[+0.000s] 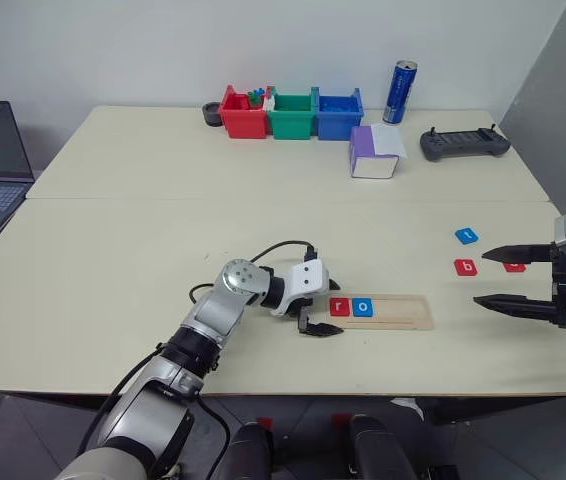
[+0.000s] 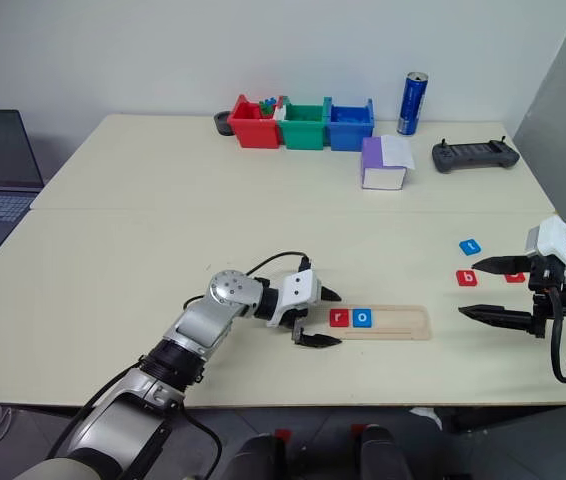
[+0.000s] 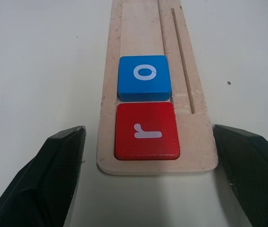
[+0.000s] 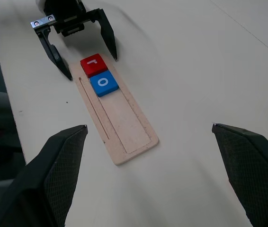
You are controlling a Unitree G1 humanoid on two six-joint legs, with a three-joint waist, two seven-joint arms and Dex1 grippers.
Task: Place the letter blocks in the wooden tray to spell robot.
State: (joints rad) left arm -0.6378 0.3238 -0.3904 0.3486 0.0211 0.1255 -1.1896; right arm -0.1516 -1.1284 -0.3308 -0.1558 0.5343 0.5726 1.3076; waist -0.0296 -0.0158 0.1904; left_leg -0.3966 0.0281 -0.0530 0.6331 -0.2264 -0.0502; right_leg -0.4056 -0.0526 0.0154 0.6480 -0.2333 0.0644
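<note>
In the wooden tray (image 3: 195, 151), red r block (image 3: 147, 131) beside blue o block (image 3: 144, 77).

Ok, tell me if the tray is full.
Not full: the tray holds just the r block and o block; the rest is bare.

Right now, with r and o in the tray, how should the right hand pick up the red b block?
The red b block lies flat on the table, clear of the blue block. Come straight down with the open right hand and pinch two opposite side edges; it looks too thin for a side approach.
</note>
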